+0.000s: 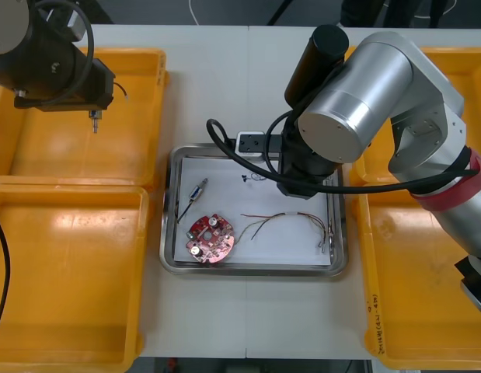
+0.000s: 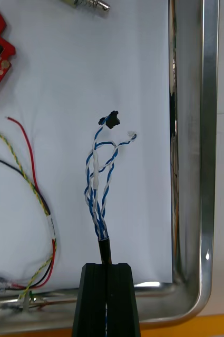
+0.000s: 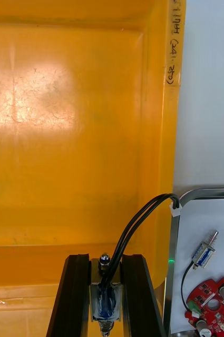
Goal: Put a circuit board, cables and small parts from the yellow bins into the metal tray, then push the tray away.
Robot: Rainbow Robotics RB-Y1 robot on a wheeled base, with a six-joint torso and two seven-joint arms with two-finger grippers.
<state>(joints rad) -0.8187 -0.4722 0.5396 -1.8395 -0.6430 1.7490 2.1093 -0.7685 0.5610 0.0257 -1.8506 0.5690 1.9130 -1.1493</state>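
Over the metal tray [image 1: 169, 233] the right gripper [image 2: 109, 271], fingers clenched on the twisted blue and white cable [image 2: 100, 179], left gripper [image 3: 105, 259] above the far left yellow bin [image 1: 61, 151], fingers grasping a small metal part [image 3: 105, 308]

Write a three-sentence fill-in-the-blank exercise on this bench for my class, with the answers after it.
The twisted cable held in the right tool is blue and ____. The round circuit board lying in the metal tray is ____. The lead of the small metal part in the left tool is ____.
Answers: white; red; black.
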